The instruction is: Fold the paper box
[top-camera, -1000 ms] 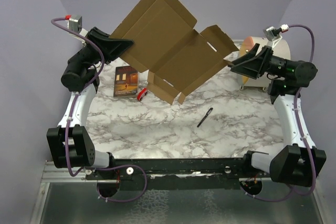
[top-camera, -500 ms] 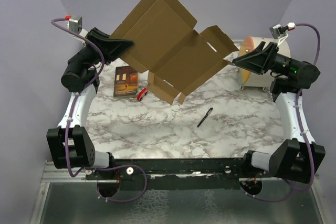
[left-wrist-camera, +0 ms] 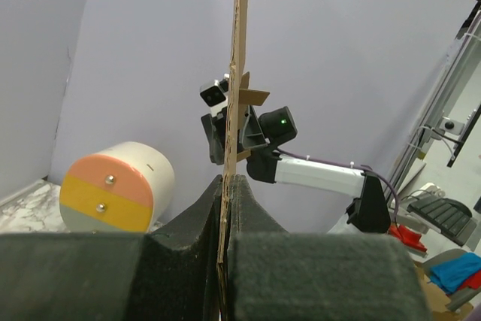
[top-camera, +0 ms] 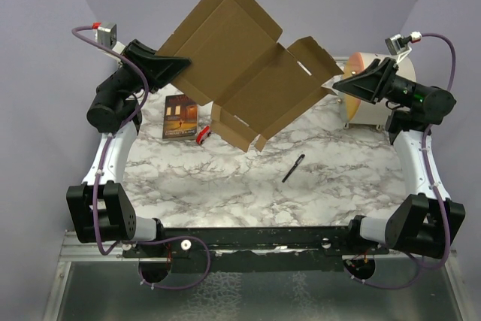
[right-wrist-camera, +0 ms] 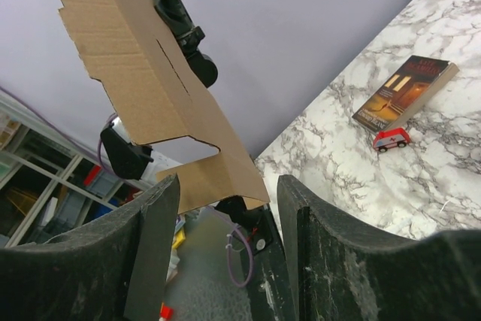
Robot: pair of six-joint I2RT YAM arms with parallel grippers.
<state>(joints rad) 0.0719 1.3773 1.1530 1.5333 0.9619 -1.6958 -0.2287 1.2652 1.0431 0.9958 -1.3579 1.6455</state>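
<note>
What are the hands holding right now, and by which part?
Left hand pinches the paper box by its left edge; right hand, open around the opposite flap, holds nothing.

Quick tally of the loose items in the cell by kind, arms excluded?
paper box: 1
book: 1
toy car: 1
pen: 1
cylinder: 1
Total: 5
</note>
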